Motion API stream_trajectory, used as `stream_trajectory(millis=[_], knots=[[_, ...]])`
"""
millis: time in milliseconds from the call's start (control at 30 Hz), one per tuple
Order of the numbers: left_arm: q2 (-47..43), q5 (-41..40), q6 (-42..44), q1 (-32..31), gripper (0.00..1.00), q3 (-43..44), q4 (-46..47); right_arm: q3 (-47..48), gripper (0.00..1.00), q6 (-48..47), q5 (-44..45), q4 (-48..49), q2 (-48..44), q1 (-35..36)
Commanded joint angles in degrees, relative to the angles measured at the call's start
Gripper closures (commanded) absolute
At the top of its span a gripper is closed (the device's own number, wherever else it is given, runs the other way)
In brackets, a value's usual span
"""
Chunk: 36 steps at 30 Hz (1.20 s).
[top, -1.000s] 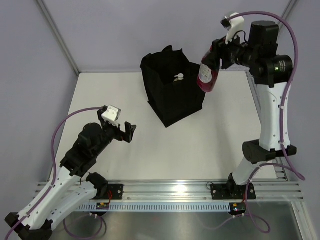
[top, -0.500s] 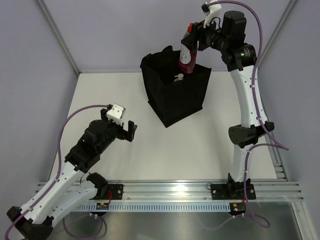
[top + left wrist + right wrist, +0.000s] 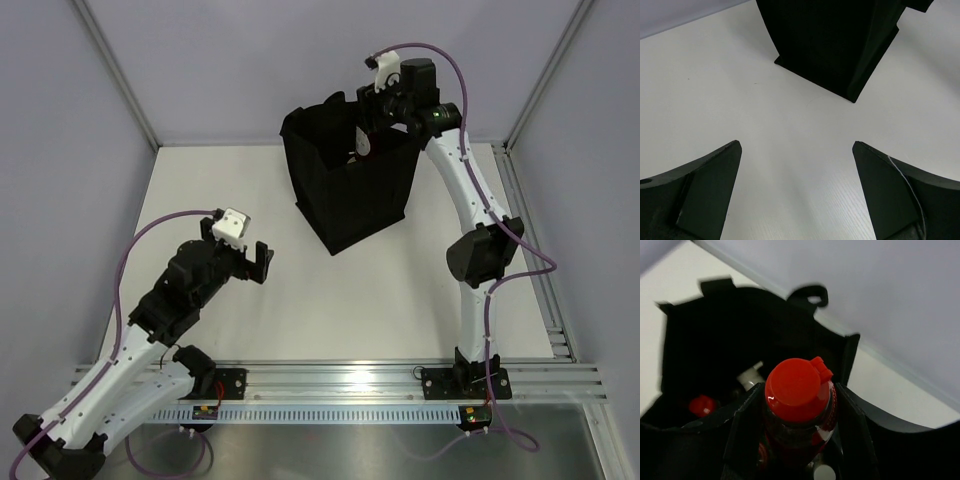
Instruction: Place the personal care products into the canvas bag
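White worktop (image 3: 250,320), pale walls (image 3: 200,60). L gripper (image 3: 796,150) jaws wide, empty. R gripper (image 3: 797,430) jaws clamp dark red bottle (image 3: 795,390) at canvas bag (image 3: 345,200) mouth; bag interior dark, contents unclear.

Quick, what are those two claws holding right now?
Left gripper: open, holding nothing.
Right gripper: closed on the dark red plastic bottle with a red cap.

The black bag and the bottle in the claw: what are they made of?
The black bag looks like matte fabric: soft rim, no shine. The dark red bottle seems glossy translucent plastic, given its highlights; its red cap, smooth opaque plastic.
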Motion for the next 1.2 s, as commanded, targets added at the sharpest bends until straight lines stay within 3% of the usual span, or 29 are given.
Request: stream_trajectory(millis=[0, 167, 367, 400, 433, 467, 633, 733, 900, 1000, 1167], knots=[[-1.2, 0.2, 0.9, 0.1, 0.01, 0.3, 1.6, -1.5, 1.0, -7.0, 7.5, 7.2, -5.2, 0.5], [-2.0, 0.7, 0.9, 0.1, 0.01, 0.3, 1.8, -4.1, 1.0, -11.3, 10.3, 3.6, -6.6, 3.2], [-2.9, 1.0, 0.8, 0.1, 0.01, 0.3, 1.6, -10.6, 1.0, -13.4, 4.5, -0.4, -6.1, 9.5], [-3.0, 1.0, 0.8, 0.0, 0.01, 0.3, 1.7, -10.4, 0.96, -12.6, 4.0, -1.6, -5.6, 10.9], [-3.1, 0.9, 0.8, 0.0, 0.01, 0.3, 1.8, -10.0, 0.88, -11.9, 3.5, -2.2, -4.9, 11.4], [-3.4, 0.9, 0.8, 0.1, 0.01, 0.2, 1.8, -8.8, 0.63, -10.0, 2.3, -2.7, -3.7, 11.7], [-3.8, 0.9, 0.9, 0.0, 0.01, 0.2, 1.8, -5.3, 0.18, -8.8, 1.5, -6.8, -1.4, 11.7], [-3.9, 1.2, 0.8, 0.0, 0.01, 0.2, 1.7, -5.4, 0.02, -9.5, 1.6, -7.4, -3.4, 11.8], [-4.2, 1.3, 0.8, 0.0, 0.01, 0.2, 1.8, -1.5, 0.0, -10.6, 0.8, -11.0, -7.2, 11.3], [-4.4, 1.5, 0.7, 0.1, 0.01, 0.1, 1.9, -0.2, 0.01, -10.4, -4.2, -12.9, -11.6, 9.4], [-4.9, 1.9, 0.7, 0.1, 0.01, 0.1, 2.0, -8.2, 0.0, -5.1, -14.0, -12.4, -22.6, 0.6]])
